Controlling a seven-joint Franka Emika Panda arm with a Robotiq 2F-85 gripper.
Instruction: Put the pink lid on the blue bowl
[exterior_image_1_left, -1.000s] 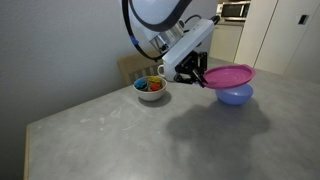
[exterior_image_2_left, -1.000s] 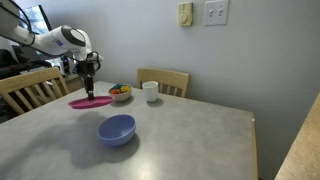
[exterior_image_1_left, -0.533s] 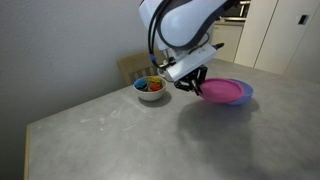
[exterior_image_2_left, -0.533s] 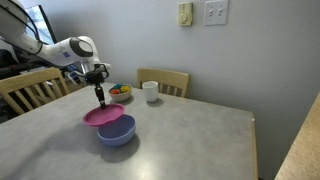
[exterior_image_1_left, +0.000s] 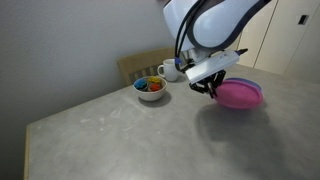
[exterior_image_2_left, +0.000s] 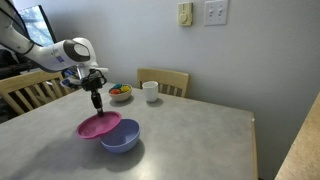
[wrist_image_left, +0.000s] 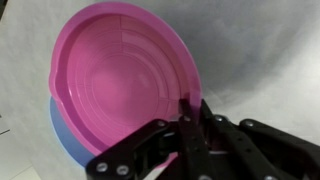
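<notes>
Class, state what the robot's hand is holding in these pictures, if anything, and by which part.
The hand is holding the pink lid, pinched by its rim at the edge nearest the wrist.

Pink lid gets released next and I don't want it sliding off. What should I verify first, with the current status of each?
1. Grip: the tool is shut on the pink lid at its rim: ok.
2. Lid over the blue bowl: not ok, it only overlaps one side.
3. Lid centred: not ok, a blue crescent shows at one side in the wrist view.
4. Lid level: not ok, it looks tilted in an exterior view.
5. Lid seated on the bowl's rim: not yet.
6. White mug clear of the bowl: ok.
</notes>
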